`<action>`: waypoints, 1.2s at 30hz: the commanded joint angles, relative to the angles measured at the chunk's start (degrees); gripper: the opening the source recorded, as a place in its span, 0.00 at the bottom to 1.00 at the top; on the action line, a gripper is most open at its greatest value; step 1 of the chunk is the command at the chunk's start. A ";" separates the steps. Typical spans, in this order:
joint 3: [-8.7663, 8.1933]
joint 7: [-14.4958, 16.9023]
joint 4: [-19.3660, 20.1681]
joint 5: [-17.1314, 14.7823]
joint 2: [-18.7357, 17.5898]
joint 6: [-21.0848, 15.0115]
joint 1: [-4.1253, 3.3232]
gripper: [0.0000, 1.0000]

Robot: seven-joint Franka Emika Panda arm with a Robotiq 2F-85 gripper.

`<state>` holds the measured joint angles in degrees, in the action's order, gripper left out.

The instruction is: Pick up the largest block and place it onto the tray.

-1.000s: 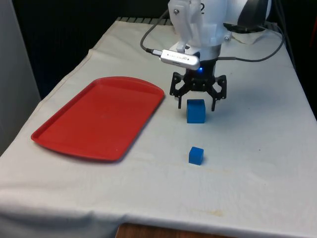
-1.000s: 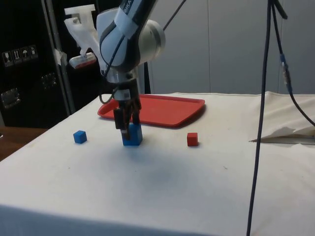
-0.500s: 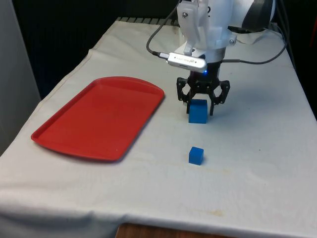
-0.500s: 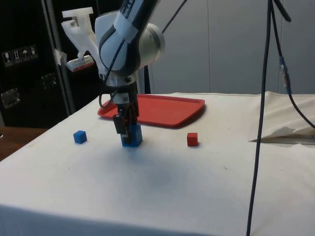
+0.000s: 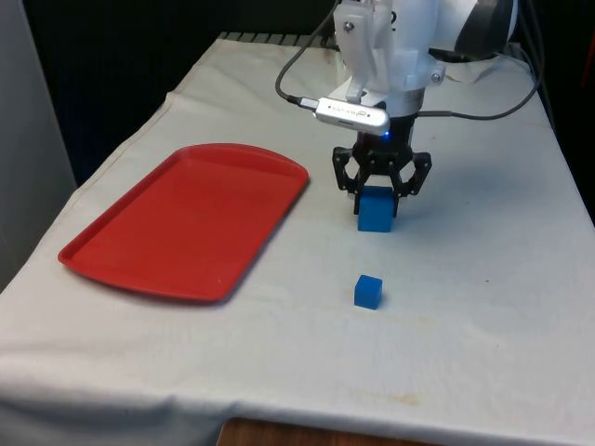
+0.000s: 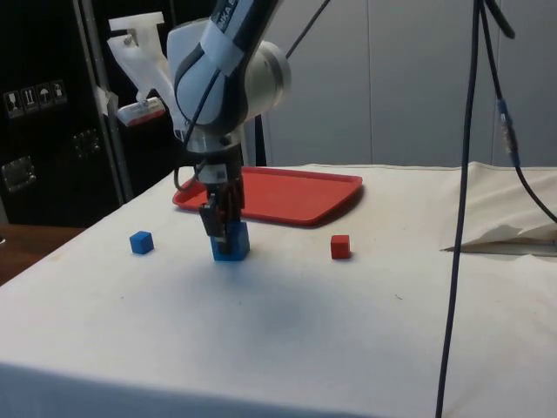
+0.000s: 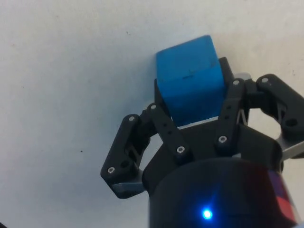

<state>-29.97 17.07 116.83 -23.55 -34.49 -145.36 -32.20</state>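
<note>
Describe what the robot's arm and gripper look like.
The arm is glossy white with rounded joint housings. A dark cable loops beside its wrist. The gripper is black, with linkage-style fingers pinned by small silver screws.

The tray (image 5: 186, 218) lies at the front view's left, the largest block (image 5: 376, 209) right of it, a smaller block (image 5: 368, 291) nearer.

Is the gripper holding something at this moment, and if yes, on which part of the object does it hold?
Yes. The gripper is shut on the large blue block, one finger on each of two opposite side faces, around its upper part. The block's base looks to rest on the white cloth.
</note>
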 commanded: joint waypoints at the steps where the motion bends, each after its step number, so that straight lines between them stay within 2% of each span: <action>1: -0.52 -0.63 -0.06 0.40 0.11 0.17 -0.40 0.00; 5: -1.20 -1.20 -0.34 0.86 0.74 0.52 -0.80 0.00; 6: -0.52 -0.52 -0.46 0.23 0.52 0.17 -0.23 0.00; 7: -1.32 -1.38 -0.40 0.97 0.92 0.57 -0.86 0.00; 12: -2.01 -2.64 -0.63 2.29 2.35 1.15 -1.03 0.00; 13: -2.12 -2.86 -0.63 2.58 2.64 1.38 -1.03 0.00; 14: -1.20 -1.89 -0.57 1.55 2.35 0.52 -0.40 0.00; 15: -2.23 -3.04 -0.69 2.75 2.98 1.55 -1.09 0.00; 21: -2.92 -4.58 -1.38 4.87 5.33 3.72 -0.97 0.00; 22: -2.18 -3.84 -1.32 4.01 5.16 3.09 -0.46 0.00; 23: -3.04 -4.70 -1.49 5.04 5.61 4.01 -0.92 0.00; 30: -4.18 -5.39 -2.29 6.76 8.02 6.53 -0.74 0.00; 31: -3.67 -4.76 -2.23 5.96 7.85 5.96 -0.46 0.00; 32: -4.41 -5.33 -2.46 6.88 8.25 6.88 -0.74 0.00; 36: -5.33 -5.04 -3.21 7.28 9.05 8.08 -0.52 0.00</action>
<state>-35.01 12.32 113.79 -16.73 -25.44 -137.62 -32.66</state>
